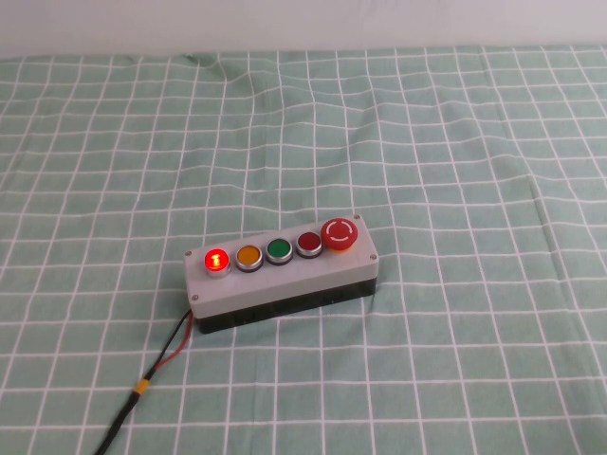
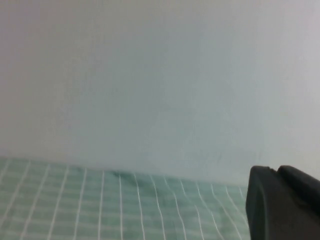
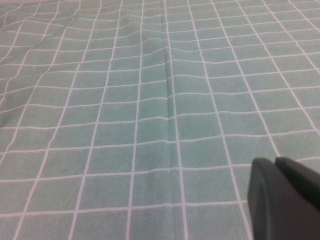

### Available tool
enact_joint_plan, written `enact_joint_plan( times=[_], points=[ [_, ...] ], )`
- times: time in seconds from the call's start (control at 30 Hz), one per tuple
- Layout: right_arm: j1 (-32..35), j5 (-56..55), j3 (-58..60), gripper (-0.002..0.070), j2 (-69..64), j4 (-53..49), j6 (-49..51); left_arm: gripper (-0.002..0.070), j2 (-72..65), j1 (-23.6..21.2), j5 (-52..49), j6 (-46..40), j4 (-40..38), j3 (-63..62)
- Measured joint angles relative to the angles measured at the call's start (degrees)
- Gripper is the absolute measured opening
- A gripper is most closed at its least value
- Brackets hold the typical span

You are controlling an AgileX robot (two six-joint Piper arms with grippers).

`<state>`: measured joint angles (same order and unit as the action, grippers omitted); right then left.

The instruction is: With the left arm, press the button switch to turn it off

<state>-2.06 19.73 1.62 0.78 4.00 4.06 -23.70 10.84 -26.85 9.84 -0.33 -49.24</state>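
Green checked cloth (image 1: 455, 142); amber button (image 1: 248, 255), green button (image 1: 279, 250).

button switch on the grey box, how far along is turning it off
Nothing looks done: the button switch is lit bright red at the end of the grey box, with no arm near it in the high view. In hand: the left claw shows only in its wrist view, facing the wall. The right claw hangs over bare cloth. The reach and press remain.
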Motion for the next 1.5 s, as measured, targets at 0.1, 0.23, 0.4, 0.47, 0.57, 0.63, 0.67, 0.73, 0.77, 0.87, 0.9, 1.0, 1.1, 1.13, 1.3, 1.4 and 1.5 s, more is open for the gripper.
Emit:
enact_joint_plan(
  times=[0.1,0.23,0.4,0.47,0.57,0.63,0.67,0.73,0.77,0.87,0.9,1.0,1.1,1.13,1.3,1.4,1.5],
  points=[
    [0.0,0.0,0.0,-0.0018,0.0,0.0,0.0,-0.0002,-7.6,0.0,-8.3,-3.3,-5.4,-5.9],
    [0.0,0.0,0.0,-0.0018,0.0,0.0,0.0,-0.0002,-16.8,0.0,-17.5,-13.8,-16.6,-11.8],
    [0.0,0.0,0.0,-0.0018,0.0,0.0,0.0,-0.0002,-25.3,0.0,-19.3,-24.3,-28.1,-13.6],
    [0.0,0.0,0.0,-0.0018,0.0,0.0,0.0,-0.0002,-28.2,0.0,-17.8,-25.7,-31.2,-13.7],
    [0.0,0.0,0.0,-0.0018,0.0,0.0,0.0,-0.0002,-31.9,0.0,-16.9,-26.6,-36.5,-13.7],
    [0.0,0.0,0.0,-0.0018,0.0,0.0,0.0,-0.0002,-34.2,0.0,-17.5,-27.7,-39.7,-13.7],
    [0.0,0.0,0.0,-0.0018,0.0,0.0,0.0,-0.0002,-35.5,0.0,-18.1,-29.2,-41.0,-13.7],
    [0.0,0.0,0.0,-0.0018,0.0,0.0,0.0,-0.0002,-37.9,0.0,-19.5,-33.0,-42.4,-13.7],
    [0.0,0.0,0.0,-0.0018,0.0,0.0,0.0,-0.0002,-39.3,0.0,-20.3,-35.0,-42.7,-13.7],
    [0.0,0.0,0.0,-0.0018,0.0,0.0,0.0,-0.0002,-42.9,0.0,-21.9,-38.7,-43.0,-13.7],
    [0.0,0.0,0.0,-0.0018,0.0,0.0,0.0,-0.0002,-43.7,0.0,-22.0,-39.0,-43.0,-13.7],
    [0.0,0.0,0.0,-0.0018,0.0,0.0,0.0,-0.0002,-45.8,0.0,-22.0,-39.6,-41.5,-13.7],
    [0.0,0.0,0.0,-0.0018,0.0,0.0,0.0,-0.0002,-47.4,0.0,-21.9,-39.4,-38.9,-13.7],
    [0.0,0.0,0.0,-0.0018,0.0,0.0,0.0,-0.0002,-48.0,0.0,-21.9,-38.7,-37.7,-13.7],
    [0.0,0.0,0.0,-0.0018,0.0,0.0,0.0,-0.0002,-50.1,3.1,-20.8,-34.5,-30.1,-13.8],
    [0.0,0.0,0.0,-0.0018,0.0,0.0,0.0,-0.0002,-50.9,6.4,-19.5,-31.1,-25.1,-13.8],
    [0.0,0.0,0.0,-0.0018,0.0,0.0,0.0,-0.0002,-52.4,8.9,-19.2,-24.8,-18.9,-14.1]
  ],
)
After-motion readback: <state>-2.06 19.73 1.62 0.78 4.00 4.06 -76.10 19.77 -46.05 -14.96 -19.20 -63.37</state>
